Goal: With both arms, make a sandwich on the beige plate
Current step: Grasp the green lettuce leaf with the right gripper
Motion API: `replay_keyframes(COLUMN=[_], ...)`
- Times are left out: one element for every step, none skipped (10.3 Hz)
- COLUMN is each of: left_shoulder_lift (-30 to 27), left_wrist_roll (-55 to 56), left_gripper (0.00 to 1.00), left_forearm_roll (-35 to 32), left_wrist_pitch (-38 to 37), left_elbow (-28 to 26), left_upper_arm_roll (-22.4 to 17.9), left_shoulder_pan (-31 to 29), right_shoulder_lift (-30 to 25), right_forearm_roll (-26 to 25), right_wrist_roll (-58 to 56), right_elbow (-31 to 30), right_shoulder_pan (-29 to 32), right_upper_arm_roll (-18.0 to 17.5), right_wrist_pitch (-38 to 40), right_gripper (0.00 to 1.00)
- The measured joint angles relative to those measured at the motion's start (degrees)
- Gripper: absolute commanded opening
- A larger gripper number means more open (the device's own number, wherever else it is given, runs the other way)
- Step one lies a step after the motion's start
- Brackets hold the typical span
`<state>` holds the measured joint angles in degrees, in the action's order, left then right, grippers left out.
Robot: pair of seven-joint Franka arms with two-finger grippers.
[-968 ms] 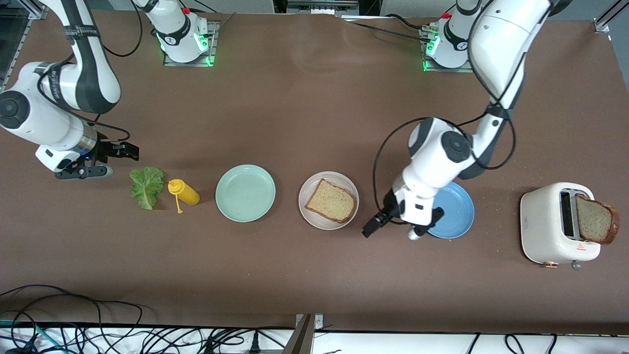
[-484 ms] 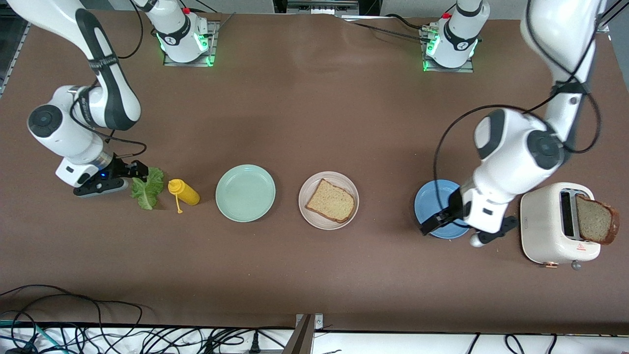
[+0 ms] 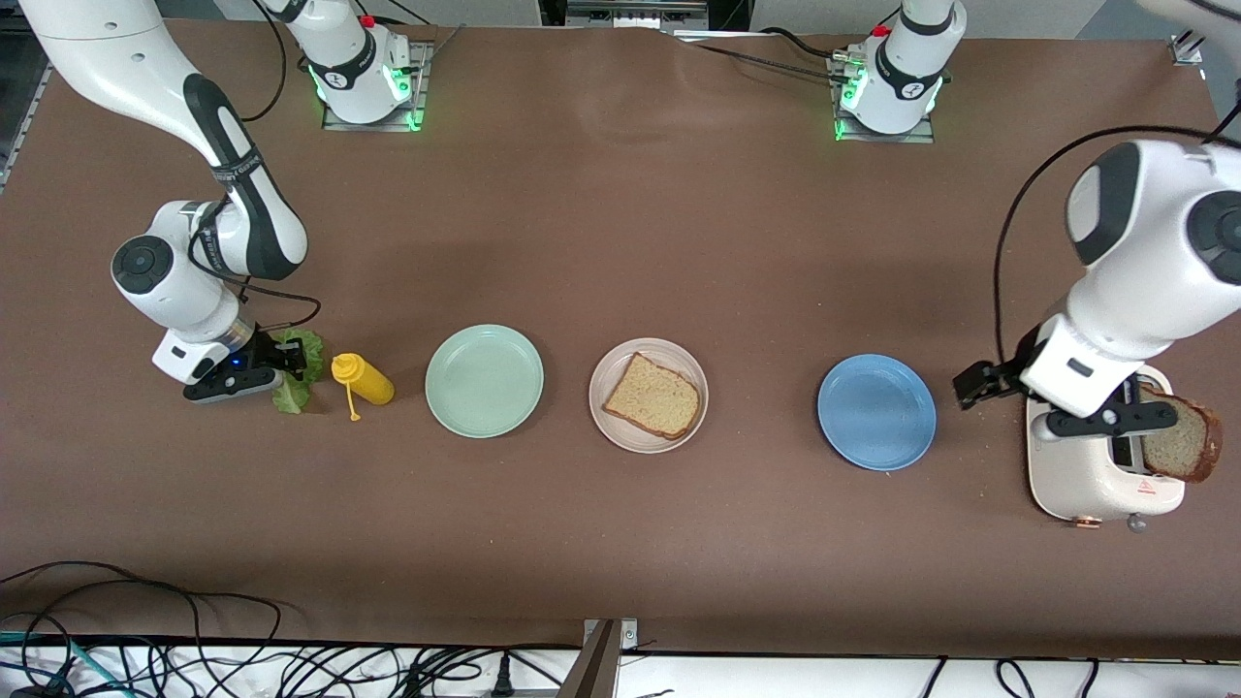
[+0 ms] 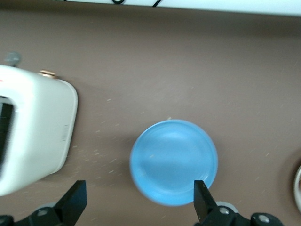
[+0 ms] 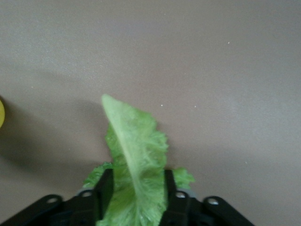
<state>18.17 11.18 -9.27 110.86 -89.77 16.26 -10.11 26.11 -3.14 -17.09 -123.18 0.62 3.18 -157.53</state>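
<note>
Green lettuce leaf at the right arm's end of the table, just beside the yellow squeeze bottle; right gripper is down on it with fingers flanking the leaf's midrib, narrowed onto it but I can't call a firm pinch yet. Leaf lies on the table, not lifted. Gripping along the rib makes sense: stiffest part, less tearing. Beige plate sits mid-table between the mint-green plate and the blue plate, carrying one bread slice flat, so the base layer is in and lettuce looks like the next one. Second bread slice stands upright out of the white toaster at the left arm's end. Left gripper is wide open and empty, hanging over the table between blue plate and toaster, probably lining up for that slice; splitting the pickups by reach fits each arm's side. Writing: a small red warning mark on the toaster, unreadable; small dark lettering on the arm links, also unreadable. No other labels visible.
</note>
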Motion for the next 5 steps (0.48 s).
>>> replay_keyframes(left_shoulder_lift=[-0.9,-1.3,-1.4,-1.4,-1.4], left_wrist_roll=[-3.9,-6.3,-7.3,-7.5,-7.6], left_gripper=[1.00,1.00,1.00,1.00,1.00], left_forearm_roll=[0.3,1.0,1.6,1.6,1.6], left_wrist_pitch=[-2.2,-3.1,-3.2,-3.3,-3.3], left_elbow=[0.3,0.4,0.4,0.4,0.4], left_upper_arm_roll=[0.0,0.0,0.0,0.0,0.2], left_shoulder_pan=[-1.4,-2.8,-3.4,-3.5,-3.5], right_shoulder_lift=[0.5,1.7,3.0,3.3,3.2], right_forearm_roll=[0.0,0.0,0.0,0.0,0.0], right_wrist_roll=[-0.1,-0.2,-0.4,-0.8,-1.0], right_elbow=[0.0,0.0,0.0,0.0,0.1], right_shoulder_pan=[0.0,0.0,0.0,-0.1,-0.1], right_upper_arm_roll=[0.0,-0.1,-0.2,-0.2,-0.2], right_wrist_pitch=[-1.6,-4.9,-7.7,-8.4,-8.5], right_gripper=[0.03,0.00,0.00,0.00,0.00])
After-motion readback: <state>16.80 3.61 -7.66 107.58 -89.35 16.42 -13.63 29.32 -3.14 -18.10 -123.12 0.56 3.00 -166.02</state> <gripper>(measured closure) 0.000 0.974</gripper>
